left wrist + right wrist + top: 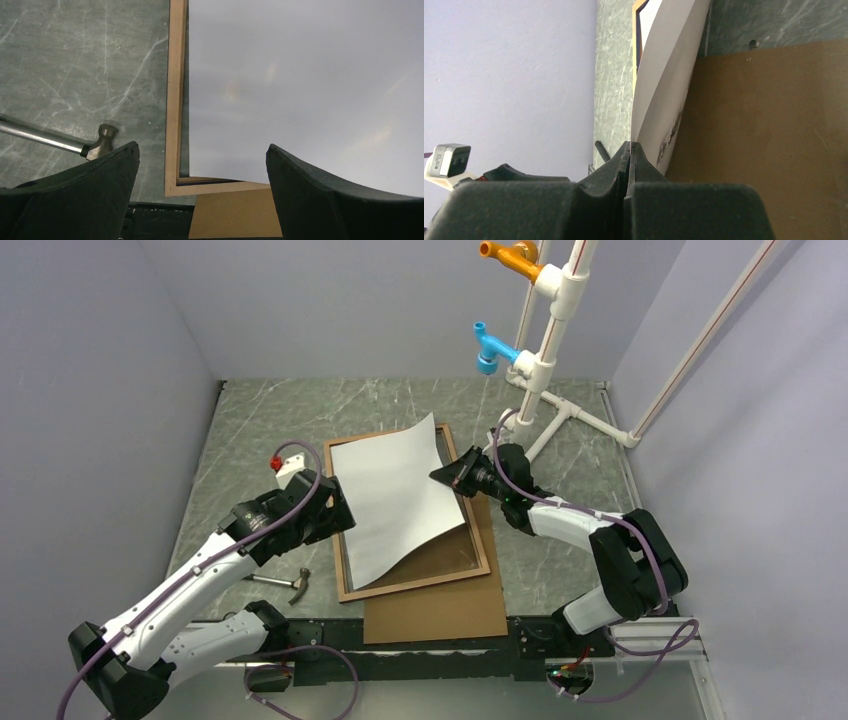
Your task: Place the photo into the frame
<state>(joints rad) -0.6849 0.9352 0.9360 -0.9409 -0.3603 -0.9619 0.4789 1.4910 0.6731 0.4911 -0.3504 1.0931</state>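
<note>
our right pincer clamps the right edge of the photo, white back up, bowed over the frame mid table. our left pincer gapes at the frame's left rail, a hammer beside it; a brown board underlies the near rail.

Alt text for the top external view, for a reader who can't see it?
The right gripper pinches the photo by its right edge, white back up, that side raised, the rest lying over the frame. The open left gripper hovers at the frame's left rail.
</note>
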